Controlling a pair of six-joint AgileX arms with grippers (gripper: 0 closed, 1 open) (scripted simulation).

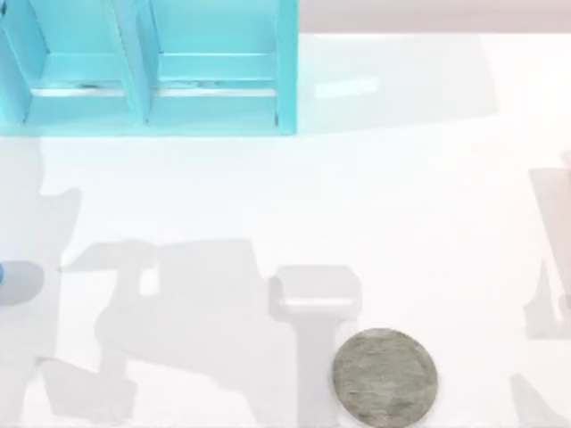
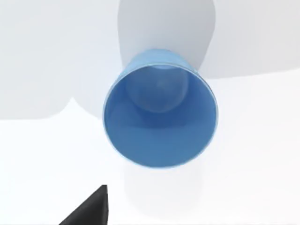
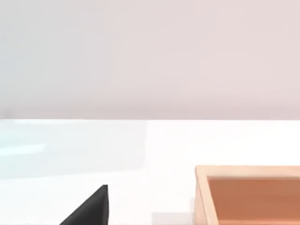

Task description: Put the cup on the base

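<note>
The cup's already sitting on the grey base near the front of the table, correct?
No. In the top view the base lies bare near the front edge, while the cup stands apart at the table's left edge.

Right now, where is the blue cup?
The blue cup stands upright on the white table at the top view's far left edge, well left of the grey base, with my left wrist camera looking down into it.

Readable text: none on any surface.
Cup (image 2: 160, 108): plain blue, unmarked, no label.
Base (image 1: 384, 375): mottled grey stone pattern, no lettering.
Shelf unit (image 1: 147, 67): plain turquoise, no signs or numbers.
</note>
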